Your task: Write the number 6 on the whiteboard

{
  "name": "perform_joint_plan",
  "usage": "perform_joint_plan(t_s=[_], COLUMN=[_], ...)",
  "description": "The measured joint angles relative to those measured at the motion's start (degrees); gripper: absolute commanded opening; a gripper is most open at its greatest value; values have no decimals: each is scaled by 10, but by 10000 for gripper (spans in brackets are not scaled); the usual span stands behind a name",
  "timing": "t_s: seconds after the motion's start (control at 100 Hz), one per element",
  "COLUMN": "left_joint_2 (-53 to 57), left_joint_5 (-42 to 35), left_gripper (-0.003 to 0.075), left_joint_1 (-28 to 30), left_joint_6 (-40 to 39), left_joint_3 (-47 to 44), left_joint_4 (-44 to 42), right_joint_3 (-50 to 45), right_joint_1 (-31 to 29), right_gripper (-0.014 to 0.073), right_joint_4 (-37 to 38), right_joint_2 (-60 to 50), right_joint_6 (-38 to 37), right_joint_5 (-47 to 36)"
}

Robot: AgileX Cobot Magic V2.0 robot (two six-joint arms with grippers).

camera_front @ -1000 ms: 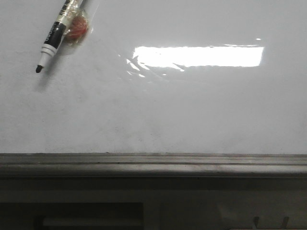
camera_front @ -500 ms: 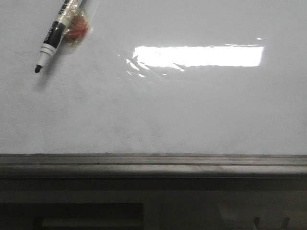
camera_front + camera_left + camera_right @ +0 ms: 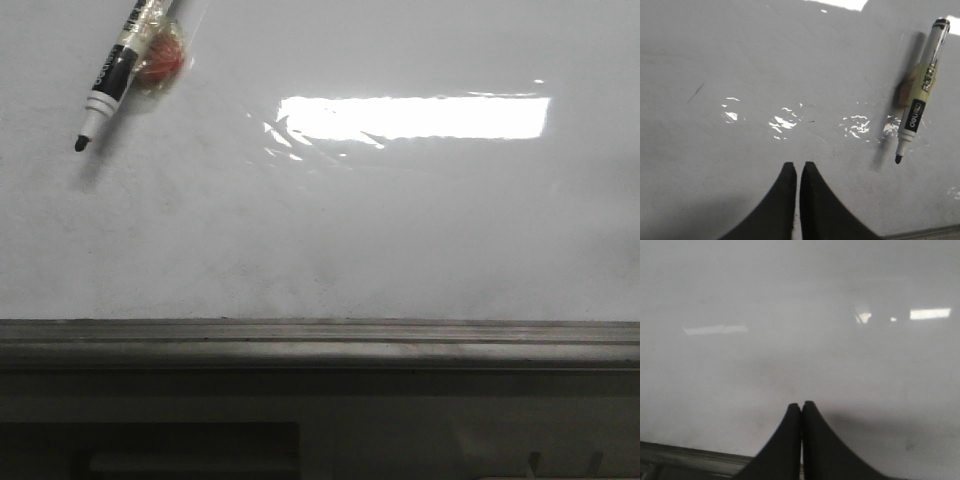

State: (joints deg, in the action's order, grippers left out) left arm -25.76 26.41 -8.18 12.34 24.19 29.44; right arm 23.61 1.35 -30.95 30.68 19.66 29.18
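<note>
across the front view the whiteboard (image 3: 330, 230) fills nearly everything, glossy white with faint grey smudges and no black stroke of a number 6 anywhere on it. a bright rectangular glare (image 3: 415, 117) sits toward its upper right, and the grey metal bottom rail (image 3: 320, 345) runs along its lower edge. at the upper left a marker (image 3: 115, 72) lies slanted against the board, uncapped, its black tip pointing down and left; a small reddish-orange lump (image 3: 162, 57) wrapped in clear tape touches its barrel. the left wrist view shows the same marker (image 3: 920, 92) well off to one side of the left fingers (image 3: 798, 172), which are drawn narrowly together with nothing between them. the right fingers (image 3: 801, 410) are pressed together too, empty, over bare board (image 3: 790, 340) near the rail (image 3: 685, 456)
</note>
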Motion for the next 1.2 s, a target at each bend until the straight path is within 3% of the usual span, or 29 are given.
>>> perform_joint_plan(t_s=[0.08, 0.18, 0.25, 0.32, 0.52, 0.64, 0.89, 1.2], left_joint_2=[-30, -57, -75, -94, -157, -199, -286, -349], left_joint_5=[14, 17, 18, 18, 20, 38, 47, -36], left_gripper=[69, 257, 376, 434, 429, 430, 430, 430], left_joint_1=[0, 0, 0, 0, 0, 0, -46, -124], left_joint_6=[38, 106, 154, 204, 404, 493, 541, 572], left_joint_3=[17, 24, 25, 25, 25, 37, 90, 129], left_joint_4=[23, 87, 140, 196, 399, 477, 503, 498], right_joint_3=[17, 25, 26, 26, 26, 26, 26, 26], right_joint_1=[0, 0, 0, 0, 0, 0, 0, 0], right_gripper=[150, 395, 489, 486, 466, 466, 466, 466], right_joint_4=[-2, -5, -6, -7, -14, -19, -20, -20], right_joint_2=[25, 40, 42, 42, 43, 43, 43, 43], right_joint_6=[14, 20, 21, 22, 22, 22, 22, 22], right_joint_5=[13, 18, 19, 19, 19, 19, 19, 19])
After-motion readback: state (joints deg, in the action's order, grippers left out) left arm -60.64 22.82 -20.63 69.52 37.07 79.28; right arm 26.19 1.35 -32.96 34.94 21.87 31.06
